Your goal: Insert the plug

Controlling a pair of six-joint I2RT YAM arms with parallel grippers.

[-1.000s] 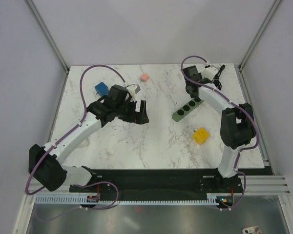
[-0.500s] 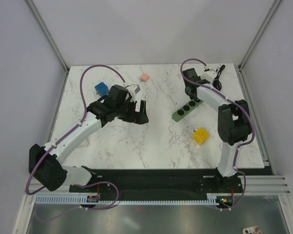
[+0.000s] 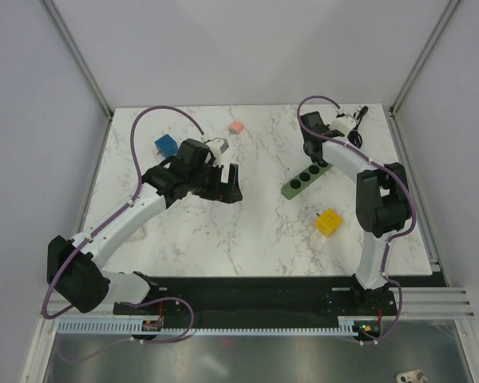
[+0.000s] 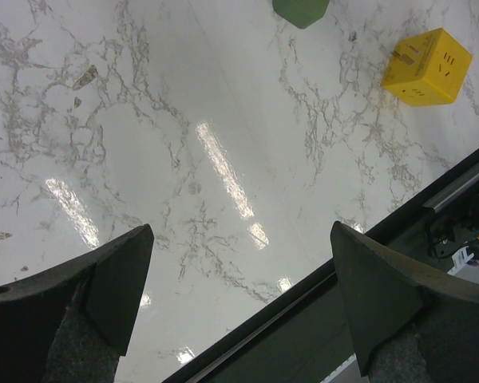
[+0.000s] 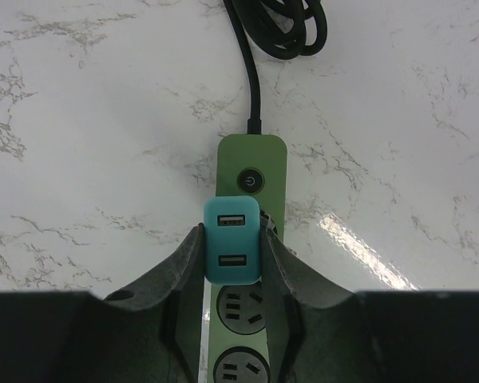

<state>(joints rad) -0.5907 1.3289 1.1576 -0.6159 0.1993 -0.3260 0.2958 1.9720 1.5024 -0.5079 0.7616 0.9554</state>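
Observation:
In the right wrist view a teal plug (image 5: 232,219) with two USB ports is clamped between my right gripper's (image 5: 231,234) fingers. It covers the socket closest to the power button on the green power strip (image 5: 252,155). Its prongs are hidden, so how deep it sits is unclear. Two free sockets show below it. From above, the right gripper (image 3: 318,157) hangs over the far end of the power strip (image 3: 304,179). My left gripper (image 3: 233,186) hovers open over the middle of the table, its fingers (image 4: 124,271) wide apart with nothing between them.
The strip's black cable (image 5: 275,28) lies coiled behind it. A yellow cube (image 3: 329,222) sits near the strip, with a blue cube (image 3: 166,145) and a pink cube (image 3: 236,126) at the back left. The table's front edge and a black rail (image 4: 399,211) run below the left gripper.
The right arm's elbow has shifted a little to the left while its gripper stays over the strip's far end with the plug. The left arm has not moved.

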